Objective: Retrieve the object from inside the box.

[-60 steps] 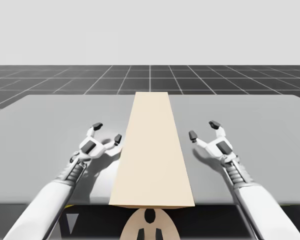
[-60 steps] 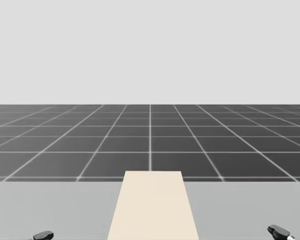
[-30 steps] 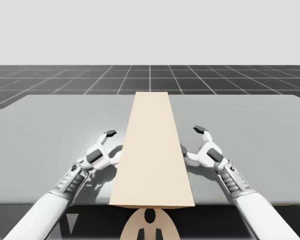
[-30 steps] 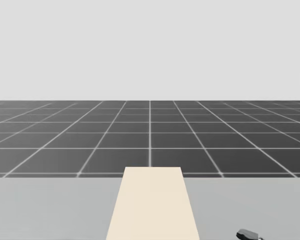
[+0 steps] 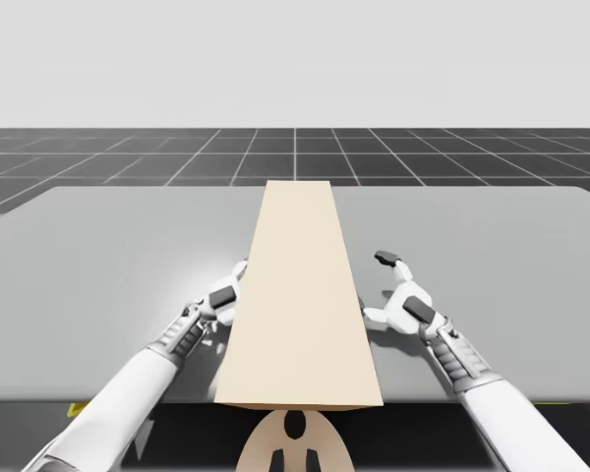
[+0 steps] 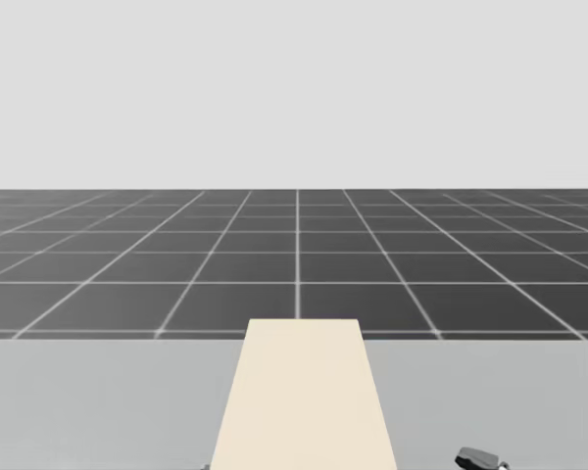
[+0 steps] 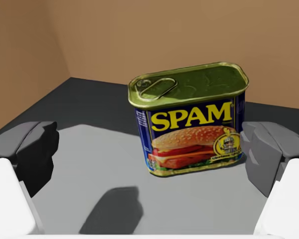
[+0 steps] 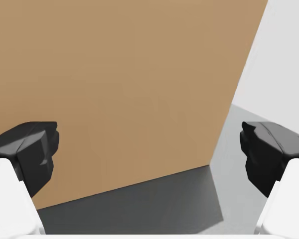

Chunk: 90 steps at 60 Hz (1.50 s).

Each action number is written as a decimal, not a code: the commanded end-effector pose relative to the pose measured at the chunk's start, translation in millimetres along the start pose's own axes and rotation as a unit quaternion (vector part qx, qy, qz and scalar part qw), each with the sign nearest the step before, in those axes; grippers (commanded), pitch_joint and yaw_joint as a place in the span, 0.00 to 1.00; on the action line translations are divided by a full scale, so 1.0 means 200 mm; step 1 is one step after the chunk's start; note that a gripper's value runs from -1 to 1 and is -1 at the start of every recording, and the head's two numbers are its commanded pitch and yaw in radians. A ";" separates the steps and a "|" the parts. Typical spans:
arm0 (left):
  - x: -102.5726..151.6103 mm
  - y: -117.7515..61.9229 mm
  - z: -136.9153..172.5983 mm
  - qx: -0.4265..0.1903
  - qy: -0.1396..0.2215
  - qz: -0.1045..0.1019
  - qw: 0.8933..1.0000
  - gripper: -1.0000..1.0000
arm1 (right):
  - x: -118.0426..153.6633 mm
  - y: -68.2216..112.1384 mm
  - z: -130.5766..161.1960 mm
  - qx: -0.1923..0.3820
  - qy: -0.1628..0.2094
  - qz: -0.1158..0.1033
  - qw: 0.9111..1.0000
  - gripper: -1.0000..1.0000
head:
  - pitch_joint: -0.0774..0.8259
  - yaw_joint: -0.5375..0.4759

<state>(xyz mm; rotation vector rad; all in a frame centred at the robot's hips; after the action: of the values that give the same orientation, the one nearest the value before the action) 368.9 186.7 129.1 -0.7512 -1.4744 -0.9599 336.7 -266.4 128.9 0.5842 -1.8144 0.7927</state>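
Two grippers are flanking a long tan box (image 5: 300, 295) that is lying down the middle of the grey table (image 5: 98, 256). My left gripper (image 7: 148, 152) is sitting at the box's left side in the high view, its tips hidden behind the box's edge. Its wrist view is looking into the box, where tan walls are rising behind and to one side.

A blue rectangular can (image 7: 194, 124) with a gold-green pull-tab lid is standing upright on the grey table inside the box. It is just ahead of the gripper and within the span of its fingers (image 7: 32, 149) (nearer to one than the other). Those fingers are standing wide apart. I cannot tell whether the nearer pad is touching the can, but the other is well clear of it, so nothing is being gripped.

My right gripper (image 8: 150, 149) is hovering beside the box's right side, outside it. Its fingers (image 8: 35, 149) are also spread wide, holding nothing. They are facing the plain tan outer wall, with a strip of grey table showing beside it.

In the head view the box's top is running away from me toward the gridded ground (image 6: 294, 255) beyond the table.
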 end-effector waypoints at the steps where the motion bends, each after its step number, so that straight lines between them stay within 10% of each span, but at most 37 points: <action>1: -0.05 0.02 -0.13 -0.036 0.003 0.008 0.999 0.00 | 0.01 0.01 0.00 0.008 -0.004 0.008 1.000 0.00 | 0.17 0.54; 38: -0.14 0.01 -0.42 -0.109 0.024 0.031 0.993 0.00 | 0.01 0.03 0.00 0.019 -0.003 0.021 1.000 0.00 | 0.21 0.52; 40: -0.14 0.01 -0.42 -0.106 0.022 0.029 0.994 0.22 | 0.01 0.03 0.00 0.019 -0.003 0.022 1.000 0.00 | 0.21 0.52; 41: -0.15 0.00 -0.41 -0.109 0.024 0.030 0.993 0.87 | 0.02 0.03 0.00 0.019 -0.003 0.023 1.000 0.00 | 0.21 0.52; 45: -0.15 0.00 -0.40 -0.117 0.023 0.037 0.992 0.98 | 0.02 0.03 0.00 0.019 -0.003 0.024 1.000 0.00 | 0.21 0.52; 90: 0.06 0.21 0.50 0.020 0.008 -0.009 1.000 1.00 | 0.03 0.01 0.02 0.019 -0.003 0.026 0.999 0.00 | 0.18 0.53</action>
<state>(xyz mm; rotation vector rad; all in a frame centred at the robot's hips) 362.5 264.5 121.0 -0.7547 -1.3894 -0.9640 330.9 -266.7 131.3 0.5632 -1.8188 0.8665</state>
